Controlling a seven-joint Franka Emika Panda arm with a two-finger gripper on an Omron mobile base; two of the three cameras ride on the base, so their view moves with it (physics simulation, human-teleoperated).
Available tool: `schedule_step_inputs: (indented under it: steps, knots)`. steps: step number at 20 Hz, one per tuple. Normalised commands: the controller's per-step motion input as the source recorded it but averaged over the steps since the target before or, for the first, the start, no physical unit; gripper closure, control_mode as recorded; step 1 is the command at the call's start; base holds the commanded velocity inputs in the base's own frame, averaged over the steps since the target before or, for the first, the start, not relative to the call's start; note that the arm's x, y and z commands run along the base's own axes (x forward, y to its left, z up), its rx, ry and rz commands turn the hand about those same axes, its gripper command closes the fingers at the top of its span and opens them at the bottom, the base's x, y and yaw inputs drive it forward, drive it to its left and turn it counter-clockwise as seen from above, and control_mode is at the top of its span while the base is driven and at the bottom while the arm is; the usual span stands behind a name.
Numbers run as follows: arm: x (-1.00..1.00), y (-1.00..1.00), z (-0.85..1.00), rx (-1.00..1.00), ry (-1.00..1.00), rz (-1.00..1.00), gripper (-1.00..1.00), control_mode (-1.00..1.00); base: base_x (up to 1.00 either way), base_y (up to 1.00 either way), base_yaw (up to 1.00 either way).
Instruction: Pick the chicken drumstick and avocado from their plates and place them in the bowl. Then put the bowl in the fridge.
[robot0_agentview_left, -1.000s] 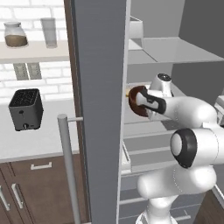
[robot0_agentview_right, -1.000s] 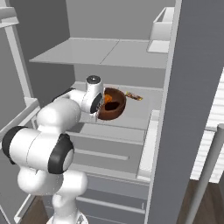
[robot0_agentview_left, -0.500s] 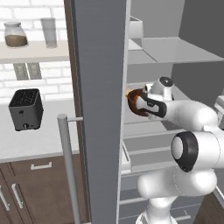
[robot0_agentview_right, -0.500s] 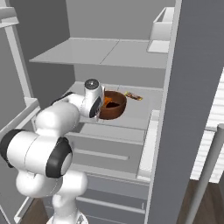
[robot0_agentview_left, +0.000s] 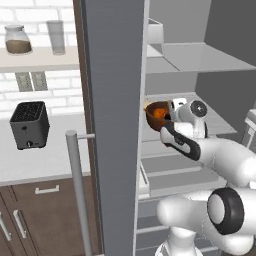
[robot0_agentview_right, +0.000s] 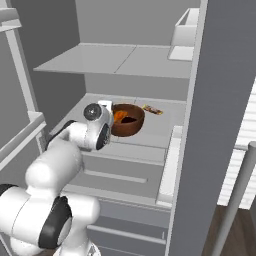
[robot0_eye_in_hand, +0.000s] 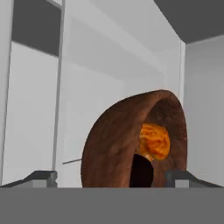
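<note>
Now the bowl (robot0_eye_in_hand: 131, 144) sits on the fridge (robot0_agentview_right: 150, 127) shelf straight ahead of the gripper (robot0_eye_in_hand: 111, 177). Its jaws stand wide, holding nothing, so a straight pull-back looks clear.

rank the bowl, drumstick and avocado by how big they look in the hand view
1. bowl, largest by far
2. chicken drumstick
3. avocado, a little smaller, though partly hidden by the bowl rim, so unsure
</note>
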Motion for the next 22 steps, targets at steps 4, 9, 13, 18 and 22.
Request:
schedule_step_inputs:
  steps: [4,9,13,18,22]
  knots:
    - [-0.98,-0.03,0.92,0.00,-0.12,0.00,-1.00,-1.00,0.00,0.00,0.00]
    - [-0.86,0.00,0.90,0.00,0.03,-0.09,-1.00,-1.00,0.00,0.00,0.00]
    - [-0.89,0.00,0.78,0.00,0.04,-0.10,-1.00,-1.00,0.00,0.00,0.00]
    - [-0.58,0.00,0.52,0.00,0.05,0.00,-1.00,-1.00,0.00,0.00,0.00]
    - [-0.31,0.00,0.48,0.00,0.01,0.00,-1.00,-1.00,0.00,0.00,0.00]
